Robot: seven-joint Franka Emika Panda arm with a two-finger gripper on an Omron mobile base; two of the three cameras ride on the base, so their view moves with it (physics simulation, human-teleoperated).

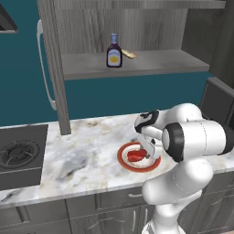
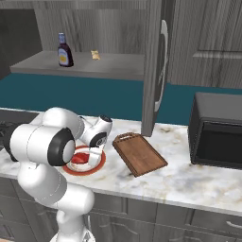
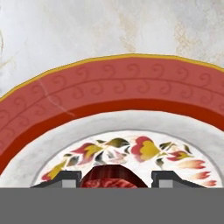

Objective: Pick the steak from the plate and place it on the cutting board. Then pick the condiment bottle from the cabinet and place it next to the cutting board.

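raw red marbled steak (image 3: pixel 114 181), flat on round red-rimmed plate (image 3: pixel 109 87): dark fingers (image 3: pixel 68 178) straddle it, partly closed; grip cannot be told. placed for lifting to brown wooden cutting board (image 2: pixel 139 154).

You were looking at a home kitchen, rendered rather than real. The table (image 1: pixel 91 146) was a marble-patterned top running over grey wood-grain drawer fronts with slim handles. A gas burner (image 1: pixel 18 153) sat set into its left end, and a dark microwave (image 2: pixel 217 137) stood at the right. Above, the cabinet (image 1: pixel 57 68) in grey wood grain had an open shelf recess and a long white handle, against a teal wall (image 1: pixel 23 77). You also had the cutting board (image 2: pixel 139 153), the plate (image 1: pixel 125 160) and the condiment bottle (image 1: pixel 114 51) as everyday cooking things.
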